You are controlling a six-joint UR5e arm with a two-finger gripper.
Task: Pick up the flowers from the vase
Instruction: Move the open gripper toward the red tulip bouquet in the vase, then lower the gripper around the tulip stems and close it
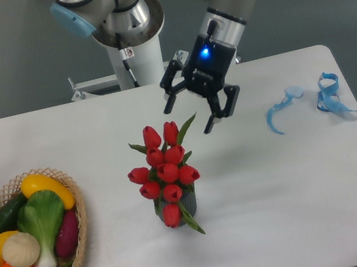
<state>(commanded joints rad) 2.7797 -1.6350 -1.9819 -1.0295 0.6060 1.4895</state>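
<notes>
Clearly, an approach is in hand: in the fixed view the gripper (190,117) is held above the table, just behind and right of the flowers (166,172), with its fingers spread wide and nothing between them. The flowers are seen standing in the vase (188,203) near the table's middle, well apart from the basket (79,244) at the left and the blue ribbons (301,103) at the right. Next, a descent over the bunch and a closing on the stems is judged to be needed.
</notes>
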